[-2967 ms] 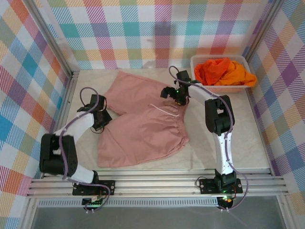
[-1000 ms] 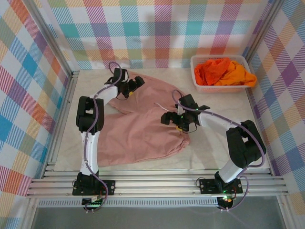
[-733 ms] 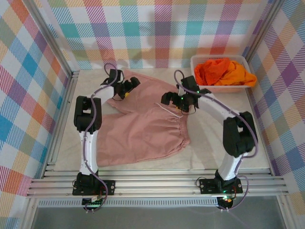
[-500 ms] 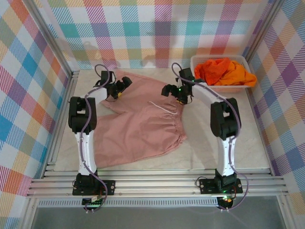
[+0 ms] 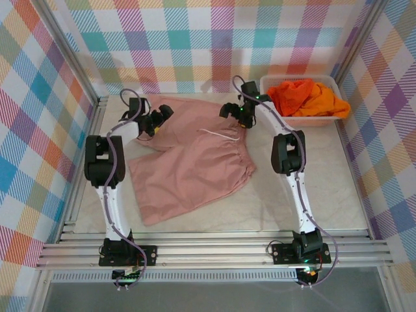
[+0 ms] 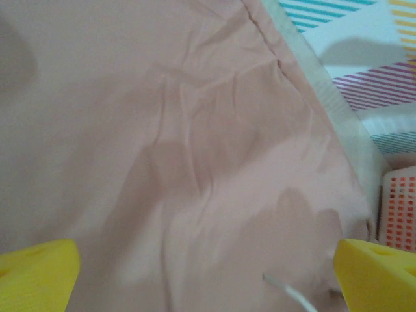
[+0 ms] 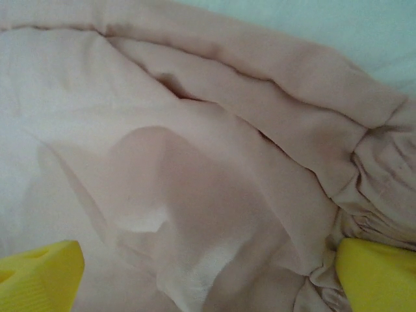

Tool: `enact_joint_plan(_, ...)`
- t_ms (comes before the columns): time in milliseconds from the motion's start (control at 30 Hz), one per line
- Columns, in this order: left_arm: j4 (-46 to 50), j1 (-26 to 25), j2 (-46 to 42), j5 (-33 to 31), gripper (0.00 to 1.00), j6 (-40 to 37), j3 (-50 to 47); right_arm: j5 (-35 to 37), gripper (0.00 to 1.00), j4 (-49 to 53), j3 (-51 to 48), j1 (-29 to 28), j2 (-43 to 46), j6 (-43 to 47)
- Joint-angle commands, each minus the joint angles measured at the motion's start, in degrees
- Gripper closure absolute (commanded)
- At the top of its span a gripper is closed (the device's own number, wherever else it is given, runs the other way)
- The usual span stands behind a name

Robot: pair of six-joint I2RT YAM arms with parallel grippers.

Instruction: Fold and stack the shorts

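Looking down from above, I have the pink shorts (image 5: 192,162) spread flat on the worktop (image 5: 312,188), waistband to the right and the two legs running left, one toward the back wall, one toward me. My left hand (image 5: 160,117) hovers over the far leg near its hem, jaws wide with nothing between them; its yellow fingertips (image 6: 38,273) frame plain cloth. My right hand (image 5: 229,111) sits over the far end of the gathered waistband, equally wide and empty. The orange shorts (image 5: 289,96) and the yellow-orange shorts (image 5: 328,104) lie bunched in the white basket (image 5: 302,121) at the back right.

I judge this cloth light, limp and slick: it will sag and slide rather than hold a shape, so a pinch needs a thicker place. I'd take the waistband's elastic gather with the right and the stitched hem with the left, pinching both layers, and stay off the loose white drawstring (image 5: 218,133), which would likely just pull out.
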State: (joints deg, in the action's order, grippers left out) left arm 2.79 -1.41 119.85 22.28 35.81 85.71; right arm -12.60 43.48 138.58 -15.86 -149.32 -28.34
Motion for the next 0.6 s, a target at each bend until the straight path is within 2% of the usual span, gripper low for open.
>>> enact_joint_plan(0,1.59,0.31,-12.49,-3.08,0.00,0.29,-4.21,3.14,0.01,5.64,2.19,2.72,-2.24,-2.59)
enact_joint_plan(133,3.43,-0.57,-25.16,-7.59,0.00,2.58,-14.56,4.04,0.00,4.07,-0.36,3.11,1.21,-3.64)
enact_joint_plan(333,17.54,-4.99,-39.89,-15.94,0.00,6.16,-26.44,-2.25,0.00,-5.00,-9.83,1.93,12.04,-5.14)
enact_joint_plan(567,30.49,-12.06,-56.26,-23.97,0.01,17.49,-40.06,-5.48,0.01,-13.59,-24.90,-0.33,28.69,-5.50)
